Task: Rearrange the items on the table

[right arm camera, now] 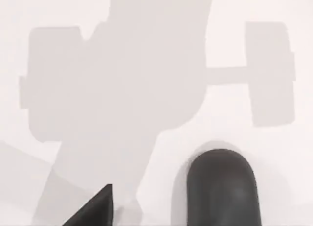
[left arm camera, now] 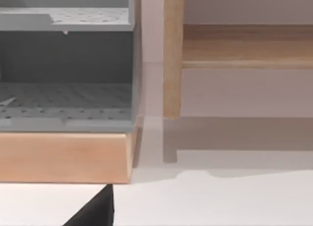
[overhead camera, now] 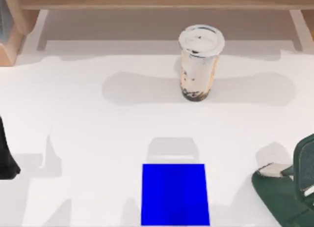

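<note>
The clear cup [overhead camera: 198,60] of milky-brown drink with a white lid stands upright at the back middle of the white table [overhead camera: 88,138]. The dark grey mouse [right arm camera: 222,189] lies on the tabletop close under my right gripper [overhead camera: 274,180], beside one dark fingertip [right arm camera: 98,210] and apart from it. In the top view that gripper hangs low over the front right of the table, and a pale rounded bit [overhead camera: 269,169] peeks out from under it. My left gripper [overhead camera: 6,158] is parked at the left edge, far from both items.
A flat blue square mat [overhead camera: 175,195] lies at the front middle. A brown wooden ledge [overhead camera: 157,0] runs along the back, with a wooden post [left arm camera: 172,55] and a grey perforated rack [left arm camera: 66,64] at the back left. White tabletop stretches between cup and mat.
</note>
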